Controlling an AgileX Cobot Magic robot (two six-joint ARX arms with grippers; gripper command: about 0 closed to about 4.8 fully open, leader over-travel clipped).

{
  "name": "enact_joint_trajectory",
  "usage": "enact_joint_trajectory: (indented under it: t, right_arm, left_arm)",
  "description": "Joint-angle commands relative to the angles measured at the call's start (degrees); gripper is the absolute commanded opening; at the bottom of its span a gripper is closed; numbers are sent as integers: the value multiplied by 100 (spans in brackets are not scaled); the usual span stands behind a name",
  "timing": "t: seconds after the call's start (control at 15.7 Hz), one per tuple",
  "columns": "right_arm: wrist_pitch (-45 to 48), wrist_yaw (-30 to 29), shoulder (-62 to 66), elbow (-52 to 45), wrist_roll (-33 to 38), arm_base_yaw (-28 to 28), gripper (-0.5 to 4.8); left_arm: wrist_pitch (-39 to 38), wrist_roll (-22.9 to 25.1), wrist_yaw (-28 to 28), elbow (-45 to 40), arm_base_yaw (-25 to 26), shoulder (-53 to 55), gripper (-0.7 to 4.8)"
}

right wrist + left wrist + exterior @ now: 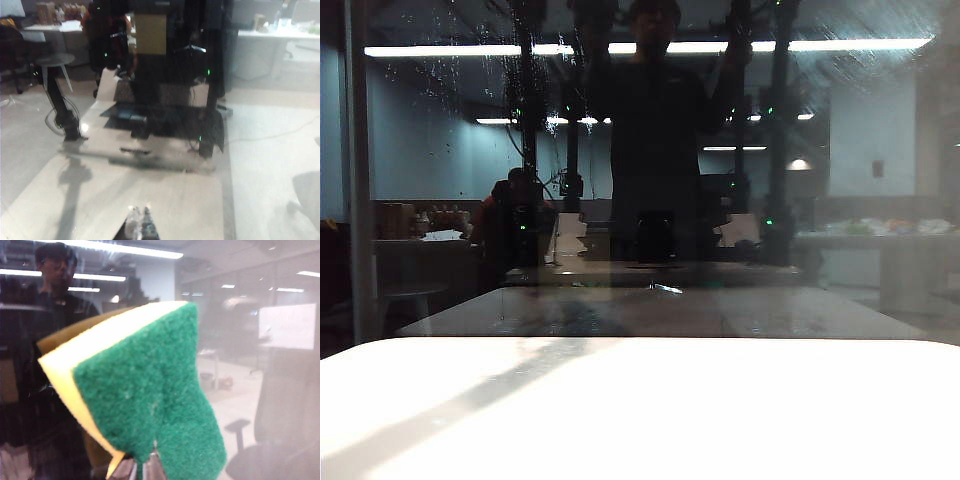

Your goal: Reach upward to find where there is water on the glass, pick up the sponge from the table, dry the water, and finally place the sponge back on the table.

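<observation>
White tabletop is smooth and glossy, butted right against a big dark glass pane that mirrors a dim office with bright ceiling strips. Water sits as fine pale droplets and drip streaks high on the glass, over on the left. The left pincer is clamped on the sponge, thick yellow foam with a fuzzy green scrub face, held up near the glass. The right pincer has its tips pressed together, holding nothing, pointing at the glass.
</observation>
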Motion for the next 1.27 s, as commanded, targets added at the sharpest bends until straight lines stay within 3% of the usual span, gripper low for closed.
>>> enact_joint_trajectory:
  t: [0.06, 0.38, 0.57, 0.95, 1.27]
  right_arm:
    - [-20, 0, -31, 26, -17, -2, -6]
    - [-13, -2, -31, 26, -17, -2, -6]
    - [-11, -2, -31, 26, -20, -2, -6]
    - [72, -2, -28, 26, -20, -2, -6]
    - [92, -2, -26, 26, -17, -2, -6]
  left_arm:
    - [96, 7, -17, 37, 15, 98, -6]
    - [-267, 24, -234, 269, 337, 94, -6]
    - [-918, -59, -234, 785, 1012, 72, -6]
    - [-1480, -302, -199, 1331, 2223, 44, -6]
    - [-1843, -317, 374, 1327, 2343, 33, -6]
